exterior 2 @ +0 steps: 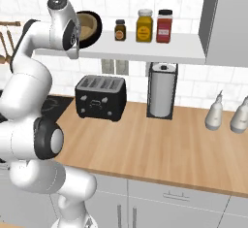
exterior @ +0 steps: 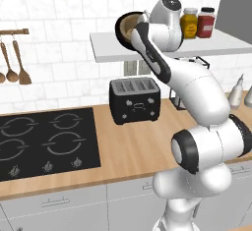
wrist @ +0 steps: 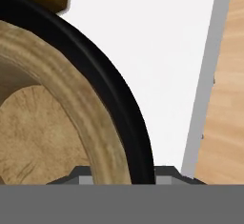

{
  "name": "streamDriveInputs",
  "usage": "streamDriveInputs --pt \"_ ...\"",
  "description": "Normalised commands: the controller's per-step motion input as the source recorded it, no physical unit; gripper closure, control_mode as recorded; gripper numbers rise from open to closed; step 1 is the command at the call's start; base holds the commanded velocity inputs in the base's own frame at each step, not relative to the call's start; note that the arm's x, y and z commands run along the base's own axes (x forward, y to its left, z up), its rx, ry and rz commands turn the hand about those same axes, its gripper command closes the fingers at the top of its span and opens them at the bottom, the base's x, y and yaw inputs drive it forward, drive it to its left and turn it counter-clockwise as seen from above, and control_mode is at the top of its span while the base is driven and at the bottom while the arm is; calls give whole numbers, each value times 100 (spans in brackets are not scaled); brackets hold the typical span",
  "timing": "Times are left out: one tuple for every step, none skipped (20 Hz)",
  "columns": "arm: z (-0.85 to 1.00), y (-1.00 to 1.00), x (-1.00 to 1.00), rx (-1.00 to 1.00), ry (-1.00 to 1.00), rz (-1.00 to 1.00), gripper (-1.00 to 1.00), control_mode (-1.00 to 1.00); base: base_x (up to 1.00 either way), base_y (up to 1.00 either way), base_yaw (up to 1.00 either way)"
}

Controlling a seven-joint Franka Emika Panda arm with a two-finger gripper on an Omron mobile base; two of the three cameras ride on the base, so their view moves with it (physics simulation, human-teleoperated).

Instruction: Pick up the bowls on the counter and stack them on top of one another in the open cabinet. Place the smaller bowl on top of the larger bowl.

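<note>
Gripper: the two-finger gripper (wrist: 116,173) sits at the rims of the nested bowls up at the shelf, at about 12 o'clock from the toaster in the left base view; its dark tips stand either side of both rims, clamped on the pair
Smaller bowl: the tan wood-coloured round bowl with a paler inside (wrist: 43,123) lies inside the black one, its rim just within the black rim; in the right base view (exterior 2: 86,27) it shows tilted, mouth toward the camera
Larger bowl: the glossy black round bowl (wrist: 114,99) wraps around the tan bowl, tilted on edge over the left end of the shelf (exterior: 123,28); whether it touches the slab I cannot tell
Open cabinet: the flat white wall-mounted shelf slab (exterior 2: 145,50) against white tiles, bowls at its 9 o'clock end
Shelf jars: a small brown jar (exterior 2: 120,30), a yellow jar (exterior 2: 144,26) and a red jar (exterior 2: 164,26) stand in a row at 3 o'clock of the bowls
Counter: the long light-wood countertop (exterior: 133,146) with the black four-burner hob (exterior: 44,141) at 9 o'clock of the black toaster (exterior: 134,100)
Other: a paper towel holder (exterior 2: 161,91) at 3 o'clock of the toaster; two pale bottles (exterior 2: 225,111) further right
</note>
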Motion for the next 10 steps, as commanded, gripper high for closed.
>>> streamDriveInputs --pt "-19 0 53 0 0 0 100 -100 0 0 0" --pt "-15 0 54 0 0 0 100 -100 0 0 0" --pt "-17 0 56 0 0 0 100 -100 0 0 0" --pt "-16 0 55 0 0 0 100 -100 0 0 0" --pt "-12 0 54 0 0 0 100 -100 0 0 0" --pt "-9 0 57 0 0 1 100 -100 0 0 0" --pt "-14 0 56 0 0 1 100 -100 0 0 0" --pt "-16 0 54 0 0 1 100 -100 0 0 0" --pt "-26 0 47 0 0 1 100 -100 0 0 0" --pt "-32 6 42 0 0 1 -100 -100 0 0 0"
